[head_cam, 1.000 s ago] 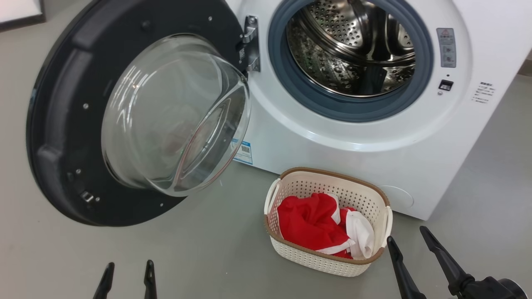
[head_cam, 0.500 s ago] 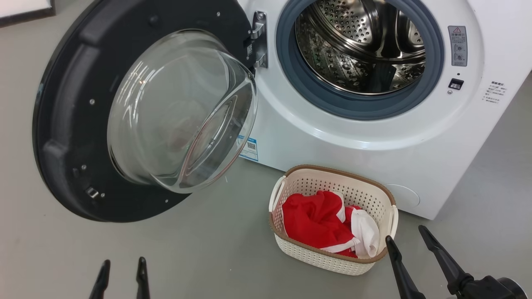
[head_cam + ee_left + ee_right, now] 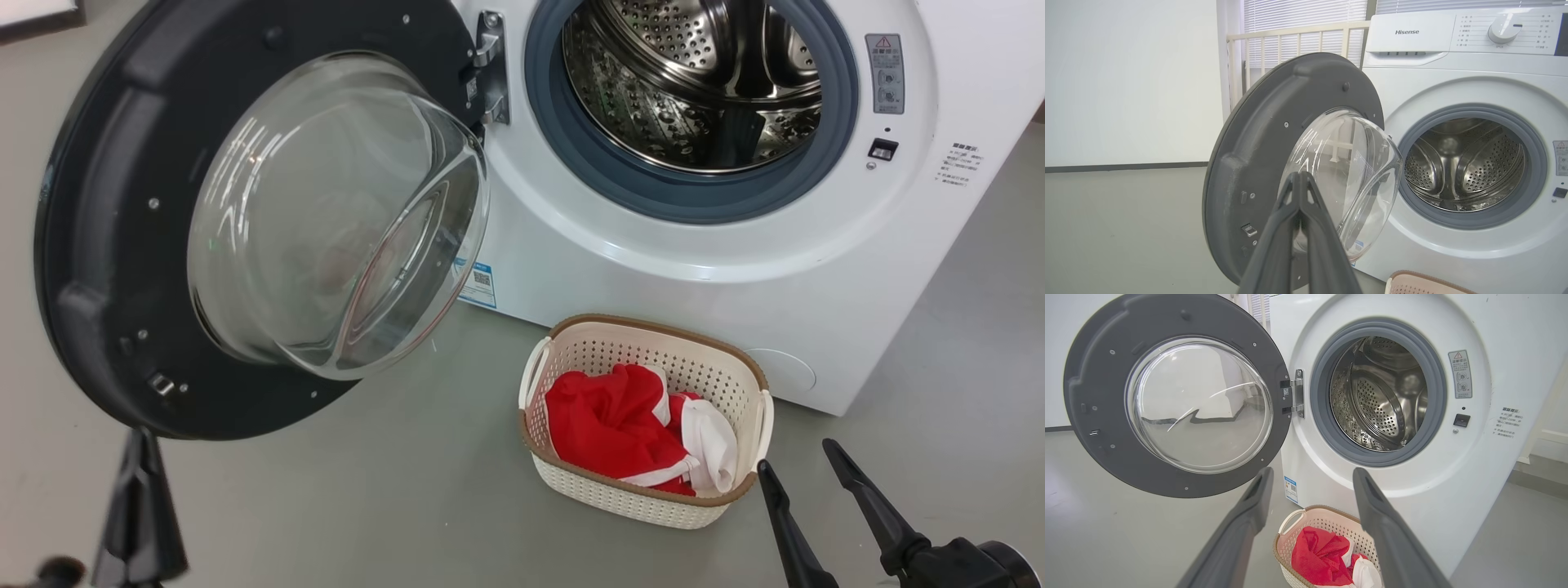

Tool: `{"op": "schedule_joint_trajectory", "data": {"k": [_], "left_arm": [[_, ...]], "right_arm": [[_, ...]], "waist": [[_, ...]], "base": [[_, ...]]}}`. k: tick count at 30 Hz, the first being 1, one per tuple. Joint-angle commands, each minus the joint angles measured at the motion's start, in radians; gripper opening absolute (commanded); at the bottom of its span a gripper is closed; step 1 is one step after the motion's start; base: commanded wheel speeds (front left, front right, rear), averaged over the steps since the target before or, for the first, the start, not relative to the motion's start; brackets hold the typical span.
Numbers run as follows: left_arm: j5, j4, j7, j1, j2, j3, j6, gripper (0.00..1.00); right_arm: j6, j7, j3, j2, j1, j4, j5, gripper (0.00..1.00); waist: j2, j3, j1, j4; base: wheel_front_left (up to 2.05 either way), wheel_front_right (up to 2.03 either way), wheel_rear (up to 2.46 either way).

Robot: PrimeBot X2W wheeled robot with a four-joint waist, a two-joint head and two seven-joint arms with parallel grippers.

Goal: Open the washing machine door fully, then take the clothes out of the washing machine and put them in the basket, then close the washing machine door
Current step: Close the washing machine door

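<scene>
The washing machine door (image 3: 106, 163) hangs wide open to the left of the washing machine (image 3: 653, 269), its glass bowl bulging toward me. Nothing lies in the steel drum (image 3: 678, 82). On the floor in front, the basket (image 3: 653, 327) holds the red and white clothes (image 3: 604, 425). My left gripper (image 3: 143, 439) is shut with nothing in it, just below the door's lower rim; in the left wrist view its joined tips (image 3: 1300, 176) point at the door (image 3: 1257, 134). My right gripper (image 3: 798, 459) stands open beside the basket's right end and, in the right wrist view (image 3: 1312, 473), above the clothes (image 3: 1314, 555).
Grey floor (image 3: 392, 490) surrounds the machine. A white railing (image 3: 1290, 36) and a white wall stand behind the open door. A blue label sticker (image 3: 476, 284) sits low on the machine's front, and the door hinge (image 3: 490, 65) is at the opening's left.
My left gripper's fingers have come together, and it has moved left and up toward the door's lower rim. The head camera shifted slightly. Basket, clothes and right gripper stayed put.
</scene>
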State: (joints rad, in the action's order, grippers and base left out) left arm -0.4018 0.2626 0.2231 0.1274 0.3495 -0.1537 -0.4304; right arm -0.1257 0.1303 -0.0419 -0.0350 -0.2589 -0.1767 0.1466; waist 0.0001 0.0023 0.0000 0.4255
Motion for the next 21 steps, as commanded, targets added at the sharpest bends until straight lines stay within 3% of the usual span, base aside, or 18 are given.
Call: {"op": "schedule_joint_trajectory", "data": {"k": [1,11,18,21], "left_arm": [[-0.037,0.018,0.015,-0.076,0.005,0.074,0.014,0.0],[-0.255,-0.082,0.033,-0.251,-0.021,0.264,0.121,0.0],[-0.465,-0.211,-0.022,-0.426,0.021,0.403,0.201,0.0],[-0.532,-0.257,-0.054,-0.474,0.029,0.438,0.216,0.0]], "right_arm": [[-0.005,-0.005,-0.018,-0.015,0.037,-0.035,-0.013,1.0],[-0.005,-0.03,-0.016,-0.015,0.038,-0.055,-0.027,1.0],[-0.005,-0.045,-0.021,-0.015,0.046,-0.066,-0.034,1.0],[-0.005,-0.046,-0.018,-0.015,0.047,-0.068,-0.035,1.0]], "waist": [[-0.0001,0.006,0.0,-0.004],[-0.0001,0.024,0.0,-0.018],[-0.0001,0.032,0.0,-0.038],[-0.0001,0.034,0.0,-0.045]], "base": [[0.0,0.0,0.0],[0.0,0.0,0.0],[0.0,0.0,0.0],[0.0,0.0,0.0]]}}
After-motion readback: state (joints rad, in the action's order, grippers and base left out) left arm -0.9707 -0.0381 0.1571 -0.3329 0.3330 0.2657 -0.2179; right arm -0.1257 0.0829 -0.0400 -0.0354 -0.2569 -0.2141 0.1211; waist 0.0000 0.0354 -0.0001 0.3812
